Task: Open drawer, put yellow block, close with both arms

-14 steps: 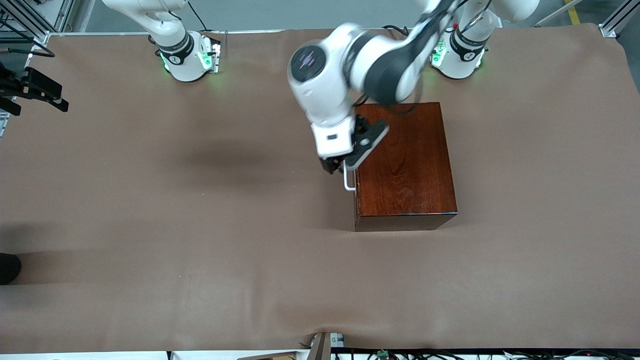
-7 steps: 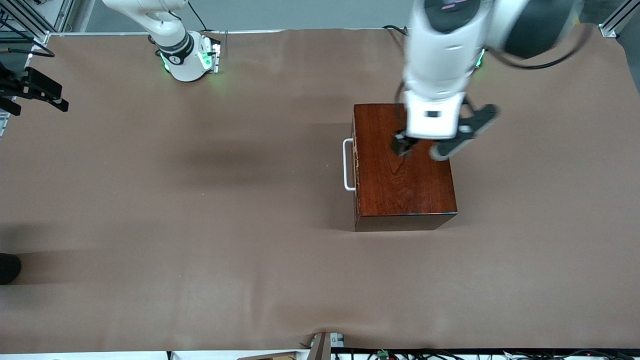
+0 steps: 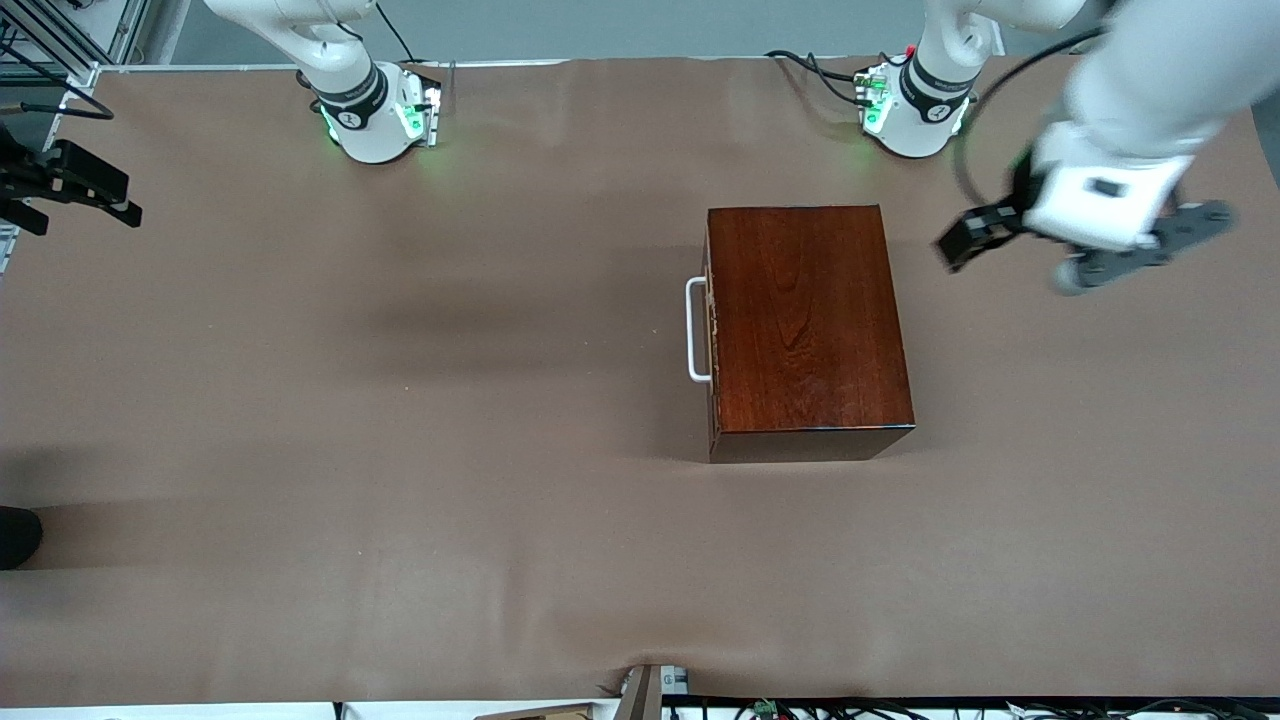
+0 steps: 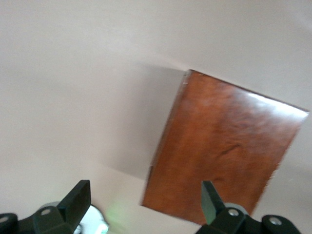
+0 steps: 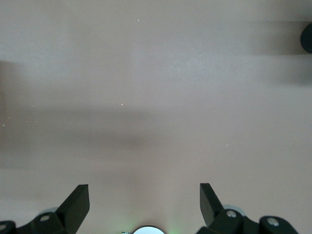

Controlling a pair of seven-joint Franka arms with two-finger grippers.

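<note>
The dark reddish-brown wooden box (image 3: 810, 320) stands on the table with its drawer (image 3: 712, 400) shut; the white bar handle (image 3: 696, 330) faces the right arm's end. My left gripper (image 3: 968, 240) is open and empty, up in the air over bare table beside the box, toward the left arm's end. In the left wrist view the box top (image 4: 224, 151) lies under the open gripper (image 4: 145, 192). My right gripper (image 5: 145, 195) is open and empty over bare table; it is at the edge of the front view. The yellow block is not in view.
The brown cloth (image 3: 400, 400) covers the whole table. The green-lit arm bases (image 3: 375, 115) (image 3: 915, 110) stand along the edge farthest from the front camera. My black right gripper juts in at the right arm's end, and a dark object (image 3: 15, 535) lies nearer the camera.
My left gripper has swung from the drawer handle, across the box top, to the air beside the box toward the left arm's end. The drawer stays shut. The right arm has not moved.
</note>
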